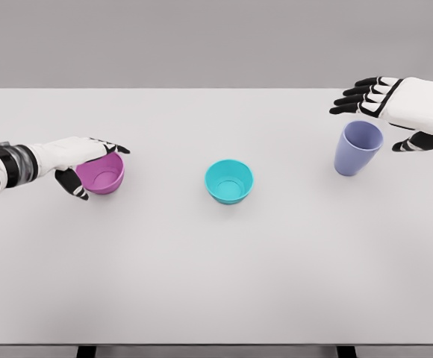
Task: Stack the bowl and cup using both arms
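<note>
Across the white table (pixel 216 298), three vessels are sitting well apart in a rough row, with the right hand (pixel 396 104) hovering just above and beside the upright lavender cup (pixel 357 149), fingers stretched out and gripping nothing. At the left, the left hand (pixel 89 160) is wrapping fingers and thumb around the magenta bowl (pixel 103 175), grasping its rim. Between them, the teal bowl (pixel 229 181) is standing alone and untouched.

simulated test scene, plain white table (pixel 201 283), blank grey backdrop (pixel 201 37)
</note>
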Motion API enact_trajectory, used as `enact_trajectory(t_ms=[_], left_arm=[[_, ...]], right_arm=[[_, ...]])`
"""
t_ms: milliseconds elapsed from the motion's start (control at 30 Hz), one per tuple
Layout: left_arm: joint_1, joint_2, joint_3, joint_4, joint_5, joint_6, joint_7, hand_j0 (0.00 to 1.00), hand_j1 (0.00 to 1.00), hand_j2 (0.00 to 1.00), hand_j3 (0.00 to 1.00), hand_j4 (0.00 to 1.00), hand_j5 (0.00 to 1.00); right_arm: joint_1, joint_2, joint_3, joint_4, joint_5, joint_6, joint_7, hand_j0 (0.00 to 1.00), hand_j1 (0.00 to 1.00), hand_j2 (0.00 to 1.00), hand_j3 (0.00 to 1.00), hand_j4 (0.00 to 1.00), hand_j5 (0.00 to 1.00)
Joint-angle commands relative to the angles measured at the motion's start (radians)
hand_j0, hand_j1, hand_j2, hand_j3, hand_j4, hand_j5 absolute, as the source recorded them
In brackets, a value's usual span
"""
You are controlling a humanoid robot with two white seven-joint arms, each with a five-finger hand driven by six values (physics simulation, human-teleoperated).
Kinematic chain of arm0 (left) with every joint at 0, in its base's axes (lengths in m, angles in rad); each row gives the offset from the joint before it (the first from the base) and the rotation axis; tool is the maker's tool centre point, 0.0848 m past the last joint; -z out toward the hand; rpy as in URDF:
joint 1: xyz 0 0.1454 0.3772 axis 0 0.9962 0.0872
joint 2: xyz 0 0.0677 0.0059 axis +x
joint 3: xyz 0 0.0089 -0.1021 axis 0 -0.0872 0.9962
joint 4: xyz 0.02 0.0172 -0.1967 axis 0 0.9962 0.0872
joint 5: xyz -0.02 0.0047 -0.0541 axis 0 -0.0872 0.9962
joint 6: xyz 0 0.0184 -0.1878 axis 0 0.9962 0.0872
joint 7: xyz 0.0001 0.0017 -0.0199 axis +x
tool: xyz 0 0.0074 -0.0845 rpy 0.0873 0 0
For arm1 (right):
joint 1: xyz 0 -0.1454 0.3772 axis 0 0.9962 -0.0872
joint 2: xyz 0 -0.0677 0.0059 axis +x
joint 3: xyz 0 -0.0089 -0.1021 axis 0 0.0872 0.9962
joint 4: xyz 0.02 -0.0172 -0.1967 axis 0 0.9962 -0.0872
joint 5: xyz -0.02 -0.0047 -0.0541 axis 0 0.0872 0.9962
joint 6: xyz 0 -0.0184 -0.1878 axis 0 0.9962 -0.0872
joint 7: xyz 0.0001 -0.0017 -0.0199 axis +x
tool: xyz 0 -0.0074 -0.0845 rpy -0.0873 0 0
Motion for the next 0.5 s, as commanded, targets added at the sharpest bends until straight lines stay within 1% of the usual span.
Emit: enact_trajectory(t_ms=[0, 67, 133, 300, 467], left_arm=[[0.001, 0.001, 0.000, 0.001, 0.000, 0.000, 0.000, 1.00, 1.00, 1.00, 1.00, 1.00, 1.00], [0.002, 0.001, 0.000, 0.001, 0.000, 0.000, 0.000, 0.98, 0.98, 0.98, 0.98, 0.98, 0.98], [0.002, 0.001, 0.000, 0.001, 0.000, 0.000, 0.000, 0.91, 0.91, 0.91, 0.91, 0.91, 0.91], [0.000, 0.001, 0.000, 0.001, 0.002, 0.004, 0.000, 0.80, 0.80, 0.80, 0.80, 0.80, 0.80], [-0.006, 0.001, 0.002, -0.002, 0.008, 0.007, 0.000, 0.78, 0.78, 0.78, 0.78, 0.78, 0.78]], right_arm=[[0.000, -0.001, 0.000, 0.000, -0.005, 0.003, -0.001, 1.00, 1.00, 1.00, 1.00, 1.00, 1.00], [0.002, 0.001, 0.000, 0.000, -0.005, 0.003, -0.001, 1.00, 1.00, 1.00, 1.00, 1.00, 1.00], [0.002, 0.001, 0.000, 0.000, -0.005, 0.003, -0.001, 1.00, 1.00, 1.00, 1.00, 1.00, 1.00], [0.000, -0.001, 0.000, 0.000, -0.005, 0.003, -0.001, 1.00, 1.00, 1.00, 1.00, 1.00, 1.00], [0.002, -0.001, 0.000, 0.000, -0.005, 0.003, -0.001, 1.00, 1.00, 1.00, 1.00, 1.00, 1.00]])
